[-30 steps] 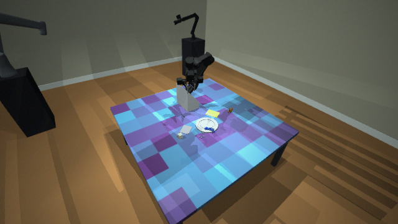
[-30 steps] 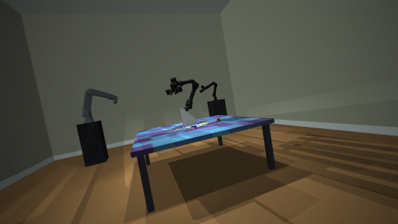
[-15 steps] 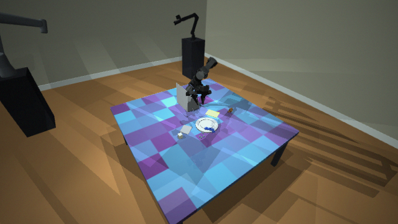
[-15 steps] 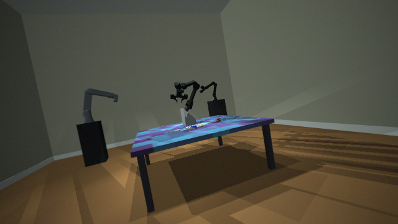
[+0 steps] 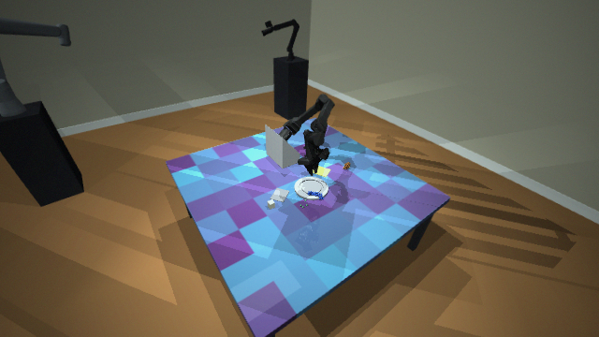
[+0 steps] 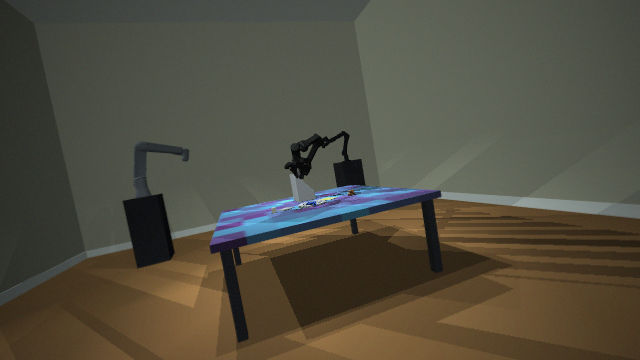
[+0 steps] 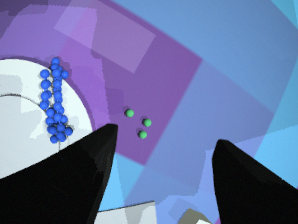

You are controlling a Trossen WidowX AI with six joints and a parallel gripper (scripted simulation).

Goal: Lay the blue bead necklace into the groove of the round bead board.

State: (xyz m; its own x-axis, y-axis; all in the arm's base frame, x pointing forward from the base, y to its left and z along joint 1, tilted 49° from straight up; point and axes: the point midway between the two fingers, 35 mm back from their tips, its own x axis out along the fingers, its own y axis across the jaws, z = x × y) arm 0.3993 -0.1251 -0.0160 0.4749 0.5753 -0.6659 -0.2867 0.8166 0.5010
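The blue bead necklace (image 5: 315, 194) (image 6: 311, 203) (image 7: 57, 96) lies bunched in a narrow, roughly doubled strand on one side of the round white bead board (image 5: 298, 188) (image 7: 22, 71). In the wrist view it runs across the rim area, with a clump of beads at its lower end. The thin groove line shows beside it; most of the board is outside that view or behind a finger. My gripper (image 5: 313, 173) (image 6: 299, 176) (image 7: 166, 141) is open and empty. It hangs above the table near the board's front edge, and the necklace is left of both fingertips in the wrist view.
Three green beads (image 7: 146, 123) lie beside the board. A white flat piece (image 5: 280, 195) (image 7: 132, 215) and a pale cube (image 5: 270, 204) lie to its left. A grey upright panel (image 5: 281, 152) (image 6: 301, 191) stands behind, near the arm. A yellow piece (image 5: 323, 171) and an orange-brown object (image 5: 346, 166) lie behind the board.
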